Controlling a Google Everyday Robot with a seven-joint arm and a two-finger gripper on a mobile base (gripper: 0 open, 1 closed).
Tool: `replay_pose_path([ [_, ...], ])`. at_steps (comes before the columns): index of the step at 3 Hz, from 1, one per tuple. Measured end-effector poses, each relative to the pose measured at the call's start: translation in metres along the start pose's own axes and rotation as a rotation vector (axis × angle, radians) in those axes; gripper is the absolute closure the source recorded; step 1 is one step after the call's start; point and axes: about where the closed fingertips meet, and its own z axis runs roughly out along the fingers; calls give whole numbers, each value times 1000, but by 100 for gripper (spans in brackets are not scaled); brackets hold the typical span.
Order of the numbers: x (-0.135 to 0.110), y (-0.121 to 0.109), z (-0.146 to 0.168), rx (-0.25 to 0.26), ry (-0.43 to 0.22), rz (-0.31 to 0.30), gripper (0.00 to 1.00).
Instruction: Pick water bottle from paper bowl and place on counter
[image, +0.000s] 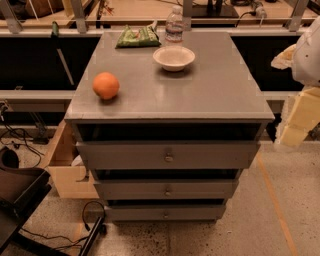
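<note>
The water bottle (174, 25), clear with a white cap, stands upright on the far part of the grey counter (200, 90), just behind the paper bowl (174, 57). The white bowl sits on the counter and looks empty. My gripper (299, 117) shows as pale yellow blocks below a white arm part at the right edge, off the counter's right side and well away from the bottle. It holds nothing that I can see.
An orange (106, 85) sits on the counter's left front. A green snack bag (137, 37) lies at the back left, next to the bottle. The cabinet has three drawers (167, 155) with round knobs. Cables and a wooden box are on the floor at left.
</note>
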Motion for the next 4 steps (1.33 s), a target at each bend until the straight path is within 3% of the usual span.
replay_pose_path([
  [1,0,0,0,0,0,0,0],
  [2,-14,-31,-15,98,-130,32,0],
  [3,-31,-72,-40,226,-351,91,0],
  [4,-41,-115,-46,319,-591,133,0],
])
